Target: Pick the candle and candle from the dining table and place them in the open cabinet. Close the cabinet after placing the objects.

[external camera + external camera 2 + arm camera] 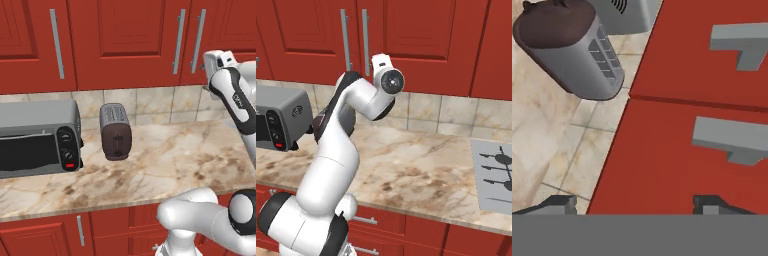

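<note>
Gripper [634, 202] fingers spread apart, empty; closed red cabinet [712, 100] doors fill the frame's right, directly ahead.

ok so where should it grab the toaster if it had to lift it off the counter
Probably across the toaster's narrow body, coming from above with the jaws over its two long grey sides. It stands upright on the counter, apart from the toaster oven, and the long sides look flat and parallel. The dark end faces are further apart, so likely a worse fit.
</note>
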